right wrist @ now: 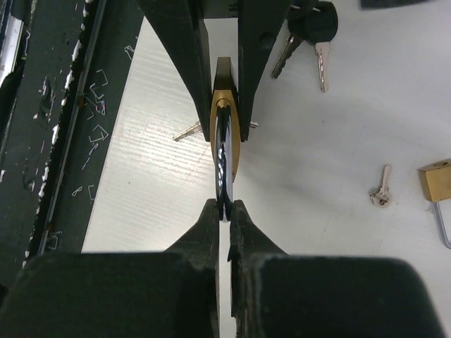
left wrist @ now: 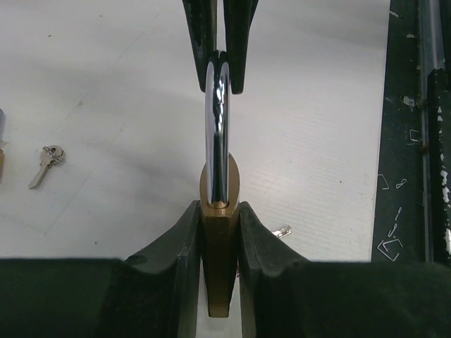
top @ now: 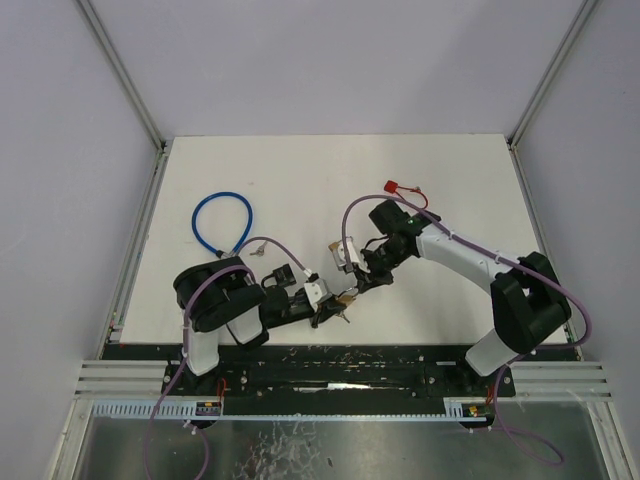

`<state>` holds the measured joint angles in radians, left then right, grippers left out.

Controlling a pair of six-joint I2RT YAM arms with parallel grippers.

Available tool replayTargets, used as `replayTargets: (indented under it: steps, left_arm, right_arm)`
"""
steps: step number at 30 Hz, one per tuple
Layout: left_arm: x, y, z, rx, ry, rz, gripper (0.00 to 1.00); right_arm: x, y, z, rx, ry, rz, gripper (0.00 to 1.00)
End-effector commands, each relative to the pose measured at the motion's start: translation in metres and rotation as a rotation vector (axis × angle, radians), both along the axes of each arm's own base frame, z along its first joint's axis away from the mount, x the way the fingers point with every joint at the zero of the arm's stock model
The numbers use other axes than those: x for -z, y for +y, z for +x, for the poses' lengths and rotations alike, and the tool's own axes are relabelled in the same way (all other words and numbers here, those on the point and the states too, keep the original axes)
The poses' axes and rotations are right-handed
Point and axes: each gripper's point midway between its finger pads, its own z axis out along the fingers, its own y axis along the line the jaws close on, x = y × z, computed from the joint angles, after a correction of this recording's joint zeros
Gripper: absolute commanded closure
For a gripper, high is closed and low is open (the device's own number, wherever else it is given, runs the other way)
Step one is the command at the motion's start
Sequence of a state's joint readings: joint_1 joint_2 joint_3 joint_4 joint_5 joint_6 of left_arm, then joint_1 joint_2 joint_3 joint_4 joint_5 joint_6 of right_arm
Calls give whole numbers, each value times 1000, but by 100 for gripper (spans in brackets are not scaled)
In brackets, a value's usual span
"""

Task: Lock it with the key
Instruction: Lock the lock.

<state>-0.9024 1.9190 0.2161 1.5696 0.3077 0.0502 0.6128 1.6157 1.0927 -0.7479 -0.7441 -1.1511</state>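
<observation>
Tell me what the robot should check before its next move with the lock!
1. Left gripper clamps the padlock by its brass body: ok.
2. Right gripper pinches the metal loop: ok.
3. Loop pushed fully into the body: cannot tell, as it is seen edge-on.
4. Key in a gripper: not ok. Both grippers hold the padlock, and a small key lies on the table.
5. Second padlock out of the way: ok, it lies apart.
</observation>
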Motion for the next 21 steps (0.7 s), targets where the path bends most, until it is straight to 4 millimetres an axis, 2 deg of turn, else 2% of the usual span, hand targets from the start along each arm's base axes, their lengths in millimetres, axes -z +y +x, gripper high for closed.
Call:
replayTargets:
  steps: [1,5,8,12,16,21]
  left_arm:
    - [16,9,-3,8,-43,60,100]
    - [20,10,-4,10,-35,70,100]
    - [21,9,-4,17,-32,70,100]
    - [21,7,-6,37,-32,65,100]
    - [22,7,-7,46,-26,66,100]
    - [25,4,-6,59,-12,61,100]
  right_arm:
    - [34,39,-48,-107,85,88,100]
    - [29,44,-46,-81,13,169,100]
    - [27,46,-50,-93,30,196,100]
    - [27,48,-69,-182,89,273,100]
    - [27,42,-84,-279,132,279,100]
    - [41,35,-109,-384,197,253,100]
